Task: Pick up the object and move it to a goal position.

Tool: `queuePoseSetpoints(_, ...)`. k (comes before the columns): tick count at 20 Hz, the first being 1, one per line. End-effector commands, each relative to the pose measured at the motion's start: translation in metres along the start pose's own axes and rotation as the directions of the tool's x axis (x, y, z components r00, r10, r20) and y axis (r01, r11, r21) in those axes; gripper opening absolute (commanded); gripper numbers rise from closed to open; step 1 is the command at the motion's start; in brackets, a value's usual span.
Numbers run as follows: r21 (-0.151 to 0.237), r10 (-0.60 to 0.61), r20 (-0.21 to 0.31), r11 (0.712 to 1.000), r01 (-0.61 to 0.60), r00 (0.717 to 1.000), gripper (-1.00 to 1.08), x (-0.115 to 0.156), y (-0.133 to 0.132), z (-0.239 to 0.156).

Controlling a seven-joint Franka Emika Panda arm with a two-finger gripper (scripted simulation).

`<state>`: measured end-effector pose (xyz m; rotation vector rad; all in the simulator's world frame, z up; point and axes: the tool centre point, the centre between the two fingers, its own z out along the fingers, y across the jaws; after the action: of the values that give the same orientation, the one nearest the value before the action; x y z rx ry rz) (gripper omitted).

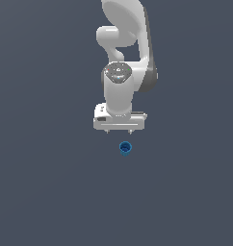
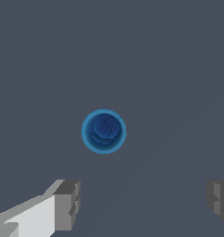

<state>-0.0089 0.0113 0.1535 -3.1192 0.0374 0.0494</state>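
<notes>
Open gripper above the blue cup, nothing held.

In the exterior view, the white arm (image 1: 122, 53) hangs over a plain grey surface (image 1: 41, 192); its gripper (image 1: 118, 131) has its fingers spread wide, and the blue cup (image 1: 125, 148) stands apart from it, just below it in the picture, with nothing between them. In the wrist view, the cup (image 2: 103, 131) shows its hollow top, upright, clear of both grey fingertips (image 2: 67, 203), which sit well apart on either side of the frame.

White glossy arm (image 1: 122, 29) w/ dark grey side trim; round grey cap, green dots; white tool (image 1: 118, 130), grey fingertips (image 2: 67, 203).
</notes>
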Motion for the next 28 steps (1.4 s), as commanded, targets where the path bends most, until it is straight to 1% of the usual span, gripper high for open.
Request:
queuePoseSetpoints(1, 0.000, 0.000, 0.000, 1.000, 0.000, 1.000, 1.00, 0.000, 0.000, 0.000)
queuePoseSetpoints(9, 0.005, -0.007, 0.015, 1.000, 0.007, 1.000, 1.00, 0.000, 0.007, 0.000)
queuePoseSetpoints(15, 0.004, -0.005, 0.013, 1.000, 0.005, 1.000, 1.00, 0.001, 0.005, 0.002)
queuePoseSetpoints(20, -0.004, 0.005, 0.003, 1.000, -0.005, 1.000, 1.00, 0.009, -0.003, 0.016)
queuePoseSetpoints(28, -0.018, 0.029, -0.025, 0.999, -0.029, 0.999, 1.00, 0.025, -0.026, 0.053)
